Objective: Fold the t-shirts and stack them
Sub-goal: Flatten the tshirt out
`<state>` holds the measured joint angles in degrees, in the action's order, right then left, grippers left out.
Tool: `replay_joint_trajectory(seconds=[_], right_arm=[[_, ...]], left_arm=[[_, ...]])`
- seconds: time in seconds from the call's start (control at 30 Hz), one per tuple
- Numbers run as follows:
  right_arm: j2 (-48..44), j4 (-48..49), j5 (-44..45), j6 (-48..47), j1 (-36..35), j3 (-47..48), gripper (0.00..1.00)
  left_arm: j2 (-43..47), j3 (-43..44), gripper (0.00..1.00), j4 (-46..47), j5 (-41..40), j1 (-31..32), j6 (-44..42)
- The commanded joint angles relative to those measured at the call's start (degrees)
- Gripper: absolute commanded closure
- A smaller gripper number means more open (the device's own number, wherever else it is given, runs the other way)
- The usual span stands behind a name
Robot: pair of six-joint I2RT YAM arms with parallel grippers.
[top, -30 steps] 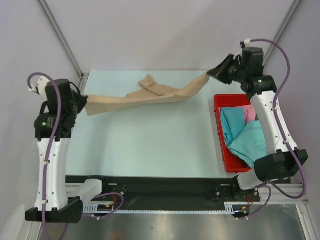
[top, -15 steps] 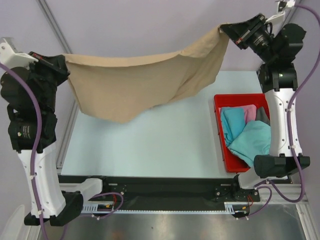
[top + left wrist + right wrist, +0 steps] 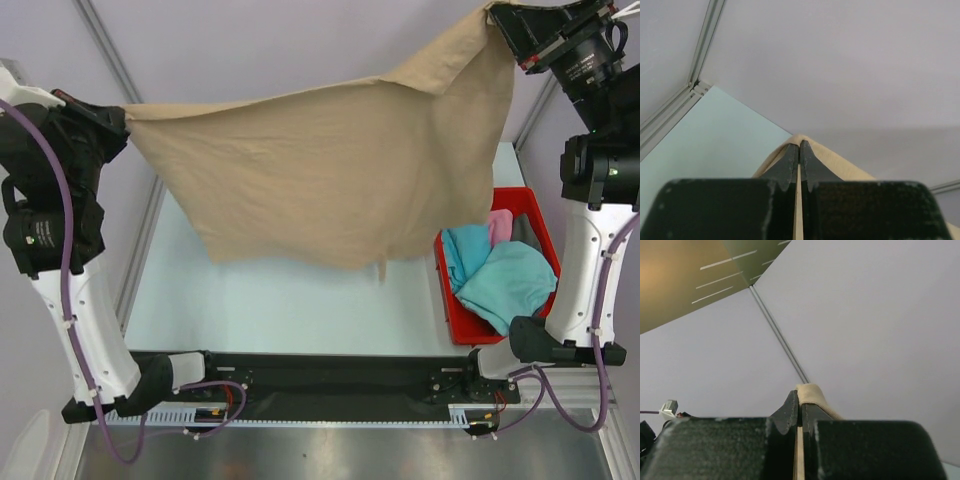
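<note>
A tan t-shirt hangs spread in the air above the table, held by two corners. My left gripper is shut on its left corner, where tan cloth wraps over the fingertips. High at the top right, my right gripper is shut on the other corner, with a tan fold pinched at the tips. The shirt's lower edge dangles just above the table. Teal t-shirts and a pink one lie bunched in the red bin.
The red bin stands at the table's right side beside the right arm's base. The pale green table shows below the hanging shirt. Metal frame posts run up behind the left arm.
Both grippers have risen further above the table and moved apart, lifting the tan shirt higher. The shirt has unfurled from a stretched strip into a wide hanging sheet.
</note>
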<state>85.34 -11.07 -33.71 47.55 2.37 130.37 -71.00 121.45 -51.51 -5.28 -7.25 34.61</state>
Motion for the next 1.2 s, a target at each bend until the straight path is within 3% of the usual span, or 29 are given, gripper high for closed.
replay_joint_trajectory(seconds=[0.0, 0.23, 0.53, 0.8, 0.87, 1.03, 1.1, 1.17], right_arm=[[-3.2, -0.1, 0.2, -0.6, 0.6, 1.4, 1.0], [-14.7, -2.4, -2.2, -4.0, 0.7, -4.1, 1.0], [-30.3, -6.3, -1.0, -7.3, 0.6, -11.7, 1.0], [-29.9, -4.1, -1.1, -3.3, 0.7, -11.2, 1.0], [-28.9, 1.1, -1.3, -0.5, 0.7, -14.2, 1.0], [-24.0, 16.1, -2.1, 5.6, 0.6, -29.4, 1.0], [-19.5, 20.7, -0.5, 3.2, -2.2, -32.6, 1.0], [-15.5, 20.1, 0.5, -2.1, -9.4, -34.1, 1.0]], left_arm=[[1.0, 6.6, 1.0, -1.5, 1.4, -1.0, -0.9], [9.8, 7.5, 1.0, 3.2, 6.5, -1.0, -4.8], [24.2, 2.9, 1.0, 2.6, 1.1, 0.5, -8.7], [26.1, 7.1, 1.0, 2.7, 0.1, 0.7, -9.6], [26.2, 3.5, 1.0, 3.9, -0.6, 0.7, -9.6], [28.1, -16.9, 1.0, 13.8, -2.5, 0.7, -8.2], [28.5, -26.7, 1.0, 19.5, -3.7, 0.7, -8.1], [28.2, -33.1, 1.0, 25.2, -5.8, 0.7, -7.9]])
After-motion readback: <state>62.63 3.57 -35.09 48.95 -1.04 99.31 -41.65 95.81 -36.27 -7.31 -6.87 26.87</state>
